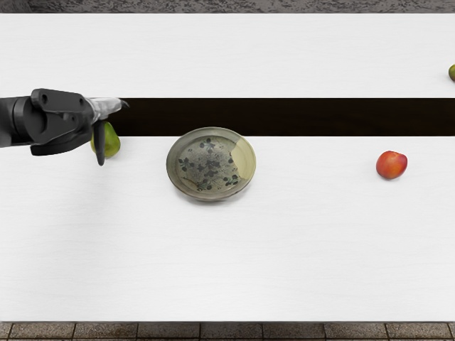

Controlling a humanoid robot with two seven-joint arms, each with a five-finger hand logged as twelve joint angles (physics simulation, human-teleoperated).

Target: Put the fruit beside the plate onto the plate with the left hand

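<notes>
Left hand (71, 122) at the green pear (111, 142), left of the plate (211, 163).
The white table (227, 241) filled the view, crossed by a dark gap. The left hand reached in over its left part and partly covered the pear. Whether it gripped the fruit or hung loose could not be told. The patterned plate lay near the pear, to its right, apart from it. A red fruit (391, 165) sat well apart, further right.
</notes>
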